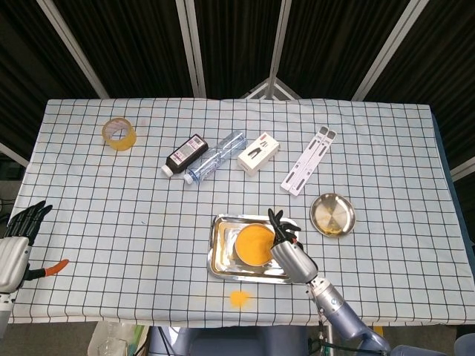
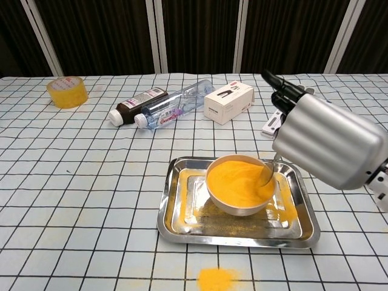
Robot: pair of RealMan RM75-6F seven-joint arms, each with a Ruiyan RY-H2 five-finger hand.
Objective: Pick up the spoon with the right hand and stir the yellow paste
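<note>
Far left, the left hand (image 1: 15, 248) hangs off the desk (image 1: 111, 222) edge, fingers (image 1: 33, 214) spread and holding nothing; on the checked cloth sit a tape roll (image 2: 67, 91), a dark bottle (image 2: 136, 103) and a clear bottle (image 2: 174, 108) lying side by side, then a white box (image 2: 228, 102); in the middle a steel tray (image 2: 176, 221) carries the bowl (image 2: 233, 203) of yellow paste (image 2: 236, 180); a splash of paste (image 2: 216, 278) lies in front; the spoon (image 2: 267, 173) dips into the bowl's right side, held by the right hand (image 2: 327, 142), fingers wrapped round its handle.
</note>
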